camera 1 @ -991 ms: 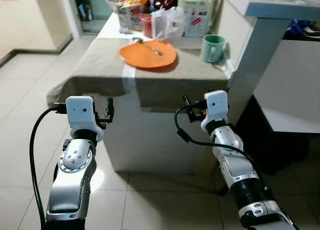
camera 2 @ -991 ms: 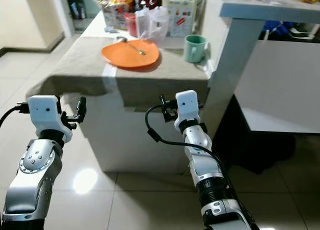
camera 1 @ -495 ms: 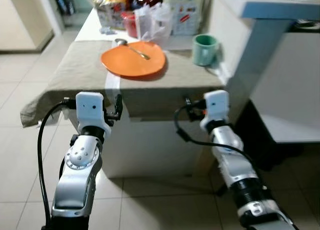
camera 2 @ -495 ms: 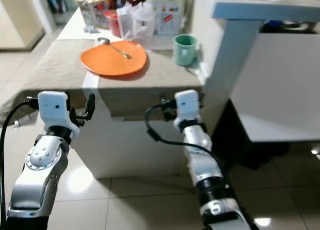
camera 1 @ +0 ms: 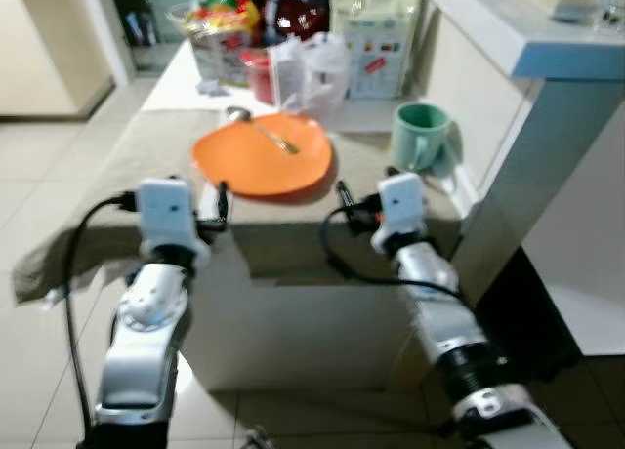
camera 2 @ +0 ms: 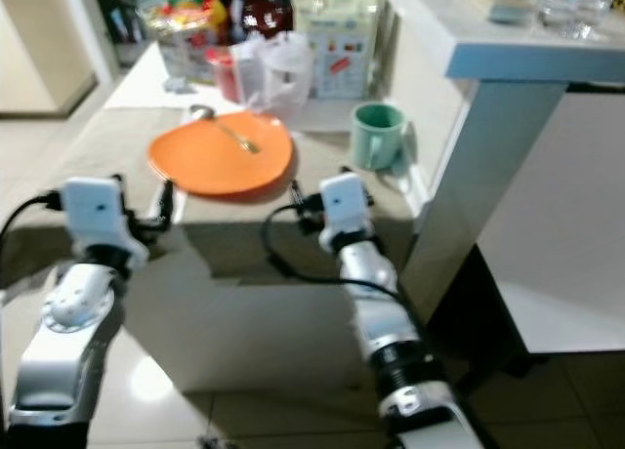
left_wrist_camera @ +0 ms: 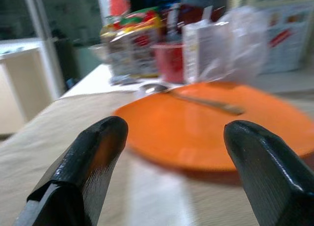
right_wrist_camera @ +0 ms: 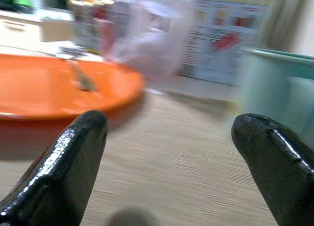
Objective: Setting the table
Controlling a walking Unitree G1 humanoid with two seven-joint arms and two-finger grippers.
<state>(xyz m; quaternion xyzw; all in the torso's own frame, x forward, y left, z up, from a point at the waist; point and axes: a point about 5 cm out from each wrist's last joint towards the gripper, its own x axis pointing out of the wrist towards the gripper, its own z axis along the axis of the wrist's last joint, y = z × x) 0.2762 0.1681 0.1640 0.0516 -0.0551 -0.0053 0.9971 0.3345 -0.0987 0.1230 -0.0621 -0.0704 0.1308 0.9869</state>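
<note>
Hands at the near tabletop (camera 1: 146,137) edge: left hand (left_wrist_camera: 171,152) spread open, empty, facing the orange plate (camera 1: 261,153); right hand (right_wrist_camera: 171,152) open too, between plate and green mug (camera 1: 420,135). Spoon (camera 1: 262,130) lies on the plate; groceries (camera 1: 220,24) crowd behind.

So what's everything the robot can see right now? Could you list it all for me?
plate: one, orange, on the tablecloth near the table's front edge.
spoon: one, silver, lying across the plate's far side.
mug: one, green, on the table to the plate's right.
tablecloth: one, beige, draped over the table.
plastic bag: one, clear, just behind the plate.
groceries: several colourful packets and a carton at the table's far end; details blurred.
counter: one, white, on the right, with glassware on top.
left tool: one, black fingers open, at the table edge before the plate.
right tool: one, black fingers open, at the table edge between plate and mug.
</note>
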